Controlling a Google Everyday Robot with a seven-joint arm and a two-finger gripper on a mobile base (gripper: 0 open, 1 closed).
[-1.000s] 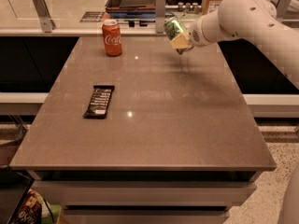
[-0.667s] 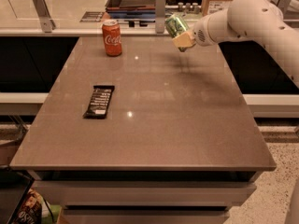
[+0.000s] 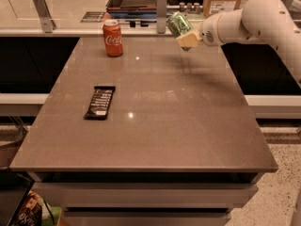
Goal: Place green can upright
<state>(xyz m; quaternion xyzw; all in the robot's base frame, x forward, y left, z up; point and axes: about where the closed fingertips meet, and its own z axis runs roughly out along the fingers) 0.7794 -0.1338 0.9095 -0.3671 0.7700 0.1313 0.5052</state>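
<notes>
One green can [image 3: 176, 23], tilted, pinched tight in gripper [image 3: 183, 34] (mid-air, off the table [image 3: 155, 126]), above far-rt side.

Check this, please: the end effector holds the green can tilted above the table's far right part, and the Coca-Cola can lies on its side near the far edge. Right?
One error. In the camera view the Coca-Cola can stands upright near the far edge of the table, not on its side. The end effector does hold the green can tilted above the far right part.
</notes>
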